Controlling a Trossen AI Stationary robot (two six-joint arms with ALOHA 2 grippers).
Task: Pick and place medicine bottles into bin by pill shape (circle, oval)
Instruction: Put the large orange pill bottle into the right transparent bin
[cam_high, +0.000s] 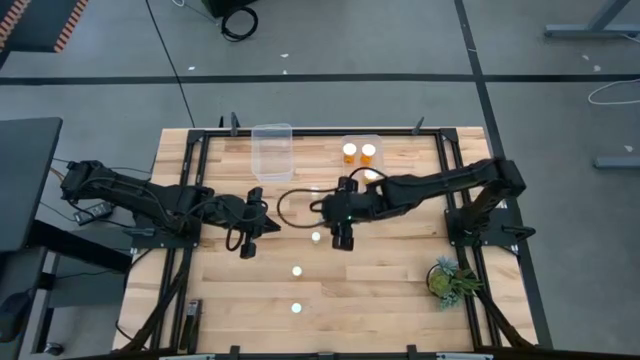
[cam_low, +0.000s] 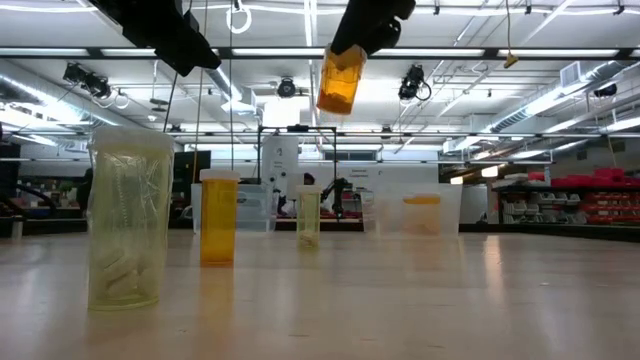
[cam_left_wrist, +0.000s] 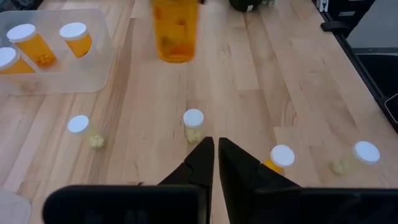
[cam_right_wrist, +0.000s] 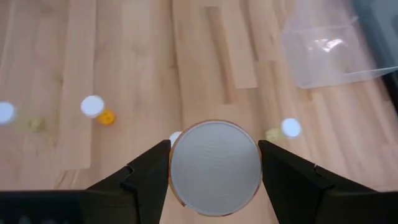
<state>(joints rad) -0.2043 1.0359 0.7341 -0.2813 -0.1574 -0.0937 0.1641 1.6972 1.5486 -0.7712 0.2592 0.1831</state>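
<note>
The right gripper (cam_right_wrist: 214, 163) grips a white-capped amber plastic pill bottle (cam_right_wrist: 214, 167) above the wooden table (cam_high: 380, 290). The left gripper (cam_left_wrist: 216, 152) is closed and empty.

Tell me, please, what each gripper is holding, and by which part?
The right gripper holds an amber pill bottle by its white cap, lifted above the table; the left gripper holds nothing.

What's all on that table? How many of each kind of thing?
Pill bottles: 8 (3 in one bin, 4 standing on the table, 1 held by the right gripper)
Clear bins: 2
Potted plant: 1
Total: 11
</note>
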